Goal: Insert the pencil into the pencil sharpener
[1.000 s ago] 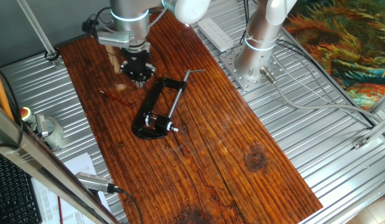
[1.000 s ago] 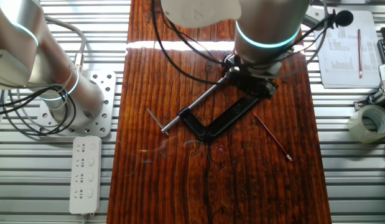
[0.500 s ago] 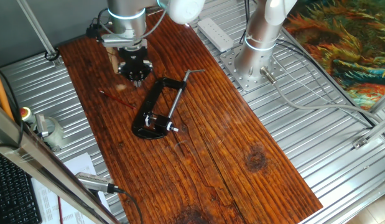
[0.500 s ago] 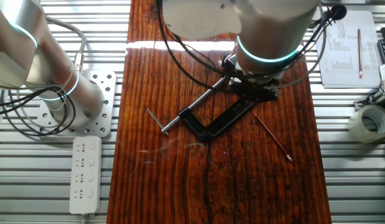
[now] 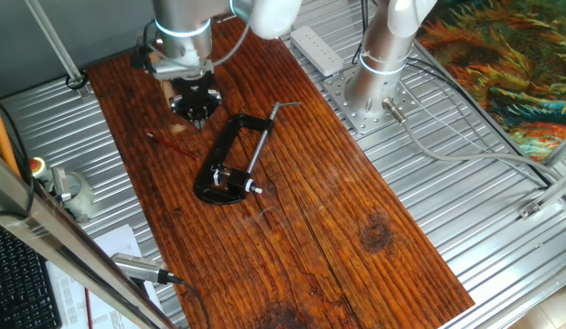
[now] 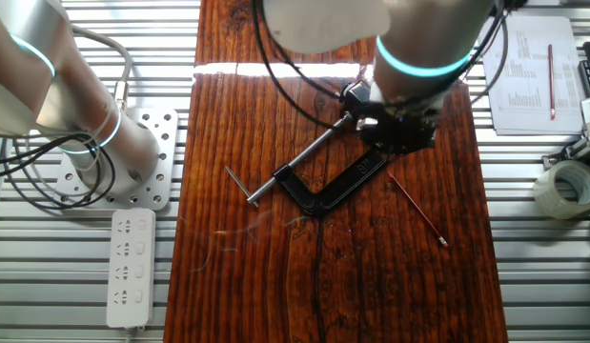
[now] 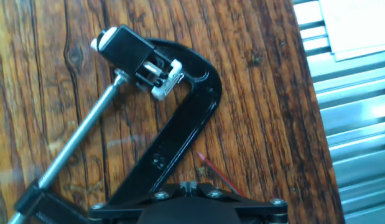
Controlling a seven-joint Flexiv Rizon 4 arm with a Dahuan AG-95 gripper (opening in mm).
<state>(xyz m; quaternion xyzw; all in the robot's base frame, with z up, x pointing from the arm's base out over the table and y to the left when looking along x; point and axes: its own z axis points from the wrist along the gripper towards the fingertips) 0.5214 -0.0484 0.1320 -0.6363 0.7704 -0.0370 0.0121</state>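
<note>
In my hand view the pencil point(image 7: 217, 175) runs under the gripper point(image 7: 187, 185) body, rest hidden. Fingertips show near btm edge, jaws closed. C-clamp point(image 7: 180, 124) lower end cropped.

This was a robotics lab. A wooden table point(image 5: 292, 210) lay on ribbed aluminium decking point(image 5: 465, 210), with a second arm's base point(image 5: 379, 64) bolted down (cables trailing). A power strip point(image 6: 130, 267) and tape roll point(image 6: 564, 189) sat alongside.

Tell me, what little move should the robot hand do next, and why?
Probably slide sideways over the pencil and come down on it. The pencil lies loose on the table beside the clamp, and the gripper holds nothing that shows.
</note>
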